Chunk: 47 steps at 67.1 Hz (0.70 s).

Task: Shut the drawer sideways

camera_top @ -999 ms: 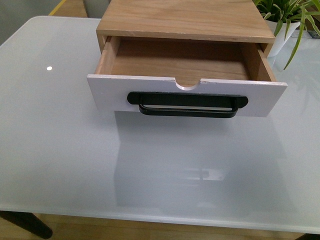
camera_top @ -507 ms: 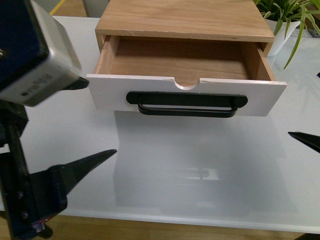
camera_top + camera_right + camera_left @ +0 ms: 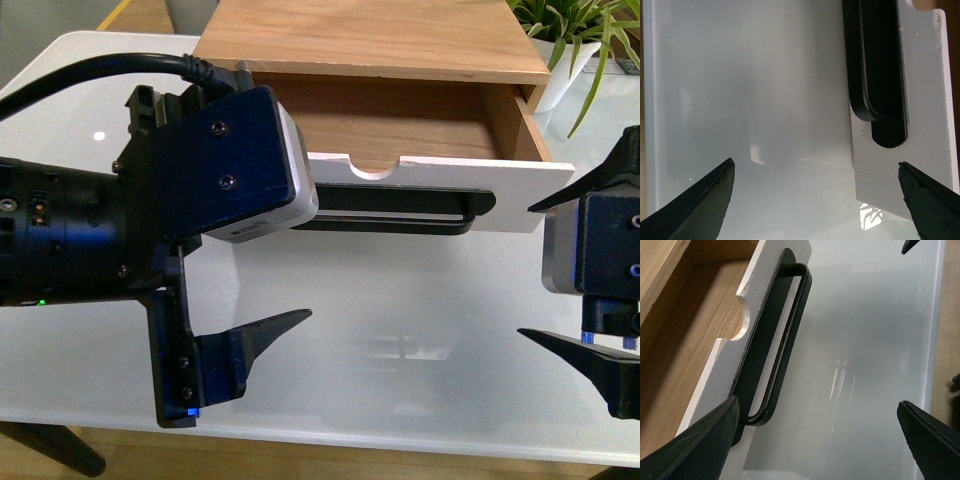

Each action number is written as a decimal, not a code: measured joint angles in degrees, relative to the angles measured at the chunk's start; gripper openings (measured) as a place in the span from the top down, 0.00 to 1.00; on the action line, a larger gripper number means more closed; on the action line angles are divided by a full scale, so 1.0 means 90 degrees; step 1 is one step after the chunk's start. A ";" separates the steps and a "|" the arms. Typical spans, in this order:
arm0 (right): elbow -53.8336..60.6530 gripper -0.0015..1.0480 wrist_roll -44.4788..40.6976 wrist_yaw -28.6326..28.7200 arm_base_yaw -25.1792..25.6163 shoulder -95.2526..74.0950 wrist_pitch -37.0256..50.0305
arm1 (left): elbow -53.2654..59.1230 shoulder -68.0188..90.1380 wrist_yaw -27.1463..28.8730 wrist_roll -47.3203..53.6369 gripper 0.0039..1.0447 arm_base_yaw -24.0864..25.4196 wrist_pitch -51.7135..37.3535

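Observation:
The drawer [image 3: 520,195] stands pulled out of the wooden cabinet [image 3: 370,35], its white front with the black bar handle [image 3: 400,210] facing me. My left gripper [image 3: 305,255] is open in front of the drawer's left end, and its body hides that end. My right gripper [image 3: 525,270] is open just before the drawer's right end. The left wrist view shows the drawer front [image 3: 715,375] and handle [image 3: 785,335] beside one finger of the open left gripper [image 3: 816,405]. In the right wrist view the right gripper [image 3: 816,163] spans table and the drawer front's corner [image 3: 930,115], near the handle [image 3: 875,60].
The cabinet sits on a glossy white table [image 3: 400,330]. A green plant [image 3: 575,30] in a white pot [image 3: 560,70] stands at the back right, close to the cabinet's right side. The table's front edge runs just below both grippers.
Both arms have come into view. The left gripper has swung in from the left across the drawer's left end; the right gripper has moved in from the right. The drawer stays open.

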State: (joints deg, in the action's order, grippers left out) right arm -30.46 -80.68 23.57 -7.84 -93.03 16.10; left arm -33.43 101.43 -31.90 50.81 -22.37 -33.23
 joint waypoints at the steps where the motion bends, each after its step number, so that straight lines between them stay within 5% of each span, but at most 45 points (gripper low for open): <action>1: -0.0015 0.09 -0.0027 -0.0002 -0.0017 -0.0022 0.0000 | -0.0044 0.0046 -0.0012 0.0010 0.08 -0.0007 0.0002; 47: -0.0614 0.09 -0.0255 -0.0124 -0.0588 -0.0809 0.0216 | -0.1056 0.1061 -0.0136 0.0041 0.08 -0.0051 0.0432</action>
State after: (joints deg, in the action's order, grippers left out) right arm -35.99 -82.98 22.46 -13.13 -100.31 18.04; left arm -42.94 110.98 -33.12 51.18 -22.83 -29.34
